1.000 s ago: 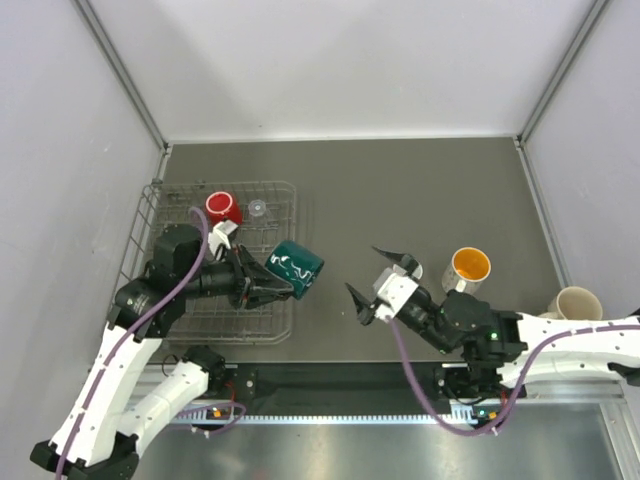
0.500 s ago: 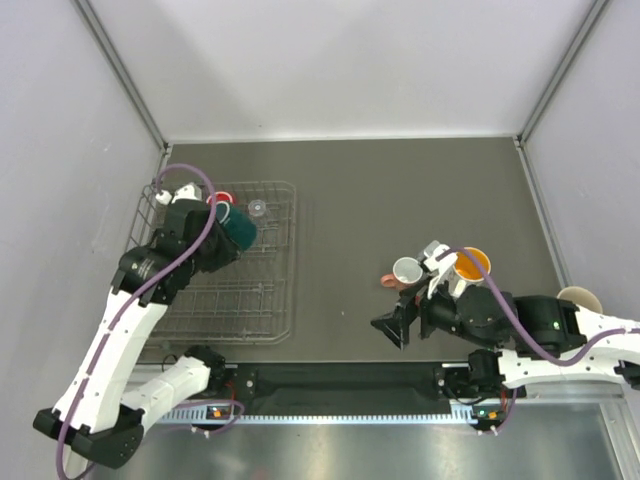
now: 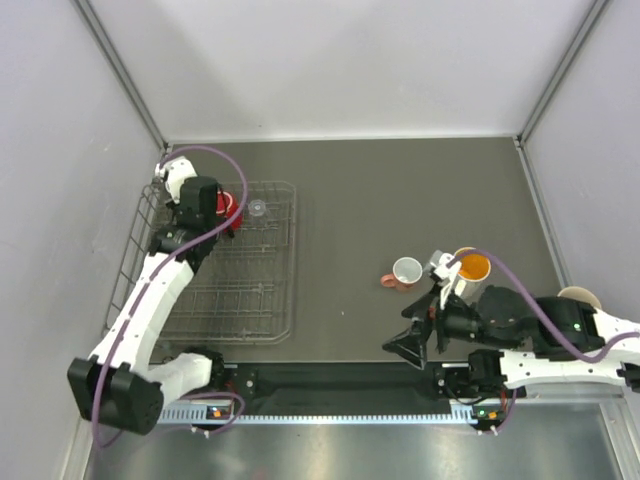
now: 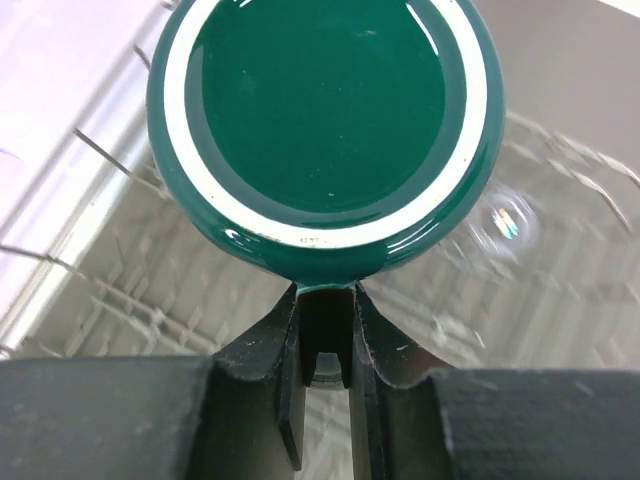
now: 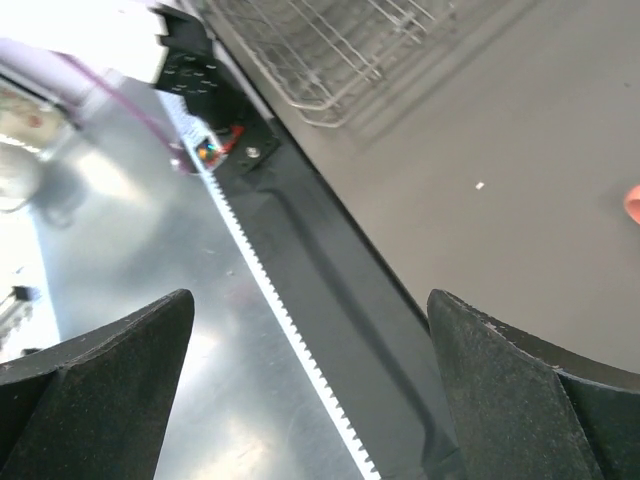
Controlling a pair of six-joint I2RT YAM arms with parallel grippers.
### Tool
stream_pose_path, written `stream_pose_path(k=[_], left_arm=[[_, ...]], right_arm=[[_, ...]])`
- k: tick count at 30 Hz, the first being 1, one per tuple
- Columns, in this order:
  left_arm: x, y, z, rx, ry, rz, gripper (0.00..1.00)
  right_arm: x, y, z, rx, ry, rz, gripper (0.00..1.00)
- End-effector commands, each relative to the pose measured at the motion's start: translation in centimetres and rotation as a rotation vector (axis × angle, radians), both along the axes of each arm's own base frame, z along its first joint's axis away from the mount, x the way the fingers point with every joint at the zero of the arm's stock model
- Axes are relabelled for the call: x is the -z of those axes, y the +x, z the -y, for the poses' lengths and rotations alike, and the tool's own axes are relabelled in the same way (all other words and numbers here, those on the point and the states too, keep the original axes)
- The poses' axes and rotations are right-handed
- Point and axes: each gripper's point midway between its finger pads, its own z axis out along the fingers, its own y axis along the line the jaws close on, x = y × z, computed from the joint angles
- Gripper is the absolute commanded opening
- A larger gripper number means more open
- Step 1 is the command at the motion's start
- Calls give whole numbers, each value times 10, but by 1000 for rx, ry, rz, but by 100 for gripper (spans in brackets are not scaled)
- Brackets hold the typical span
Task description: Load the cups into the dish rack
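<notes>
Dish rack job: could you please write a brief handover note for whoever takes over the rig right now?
Left gripper: shut on the green mug, held over the far-left corner of the rack; not released yet.
Right gripper: open, empty, near the front edge of the table.
Done, in the rack: red mug, clear glass.
On the table: pink mug, orange-lined mug, tan cup at the right edge.
Left to do: set the green mug down, then load those three.
</notes>
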Motion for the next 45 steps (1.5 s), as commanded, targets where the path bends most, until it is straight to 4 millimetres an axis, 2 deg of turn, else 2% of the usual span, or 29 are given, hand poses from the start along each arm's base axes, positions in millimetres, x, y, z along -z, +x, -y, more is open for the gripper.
stream_pose_path(k=[1, 3, 7, 8, 9, 14, 19, 24, 27, 32, 40, 45], left_arm=[[-28, 39, -34, -93, 43, 161, 0], [-18, 45, -51, -129, 26, 161, 0], [12, 57, -68, -147, 46, 83, 0], [21, 58, -71, -149, 38, 64, 0], [30, 59, -83, -176, 23, 55, 0], [66, 70, -97, -184, -67, 62, 0], [99, 72, -112, -226, -74, 46, 0], [108, 87, -121, -238, -44, 52, 0], [115, 89, -131, -288, -24, 50, 0], [127, 98, -136, -296, -9, 17, 0], [128, 107, -148, -330, 31, 13, 0], [125, 112, -152, -330, 27, 27, 0]], right_arm=[[-40, -11, 7, -69, 132, 19, 100], [-51, -11, 13, -77, 166, 33, 100], [-63, -10, 26, -77, 198, 65, 100], [-64, -11, 27, -81, 201, 66, 100], [-65, -11, 29, -79, 204, 67, 100], [-66, -13, 34, -90, 207, 66, 100], [-59, -3, 42, -32, 204, 84, 100], [-50, 5, 46, 12, 202, 95, 100], [-47, 8, 49, 28, 193, 108, 100], [-45, 10, 50, 39, 192, 111, 100], [-39, 16, 57, 76, 174, 123, 100], [-42, 18, 63, 89, 176, 127, 100]])
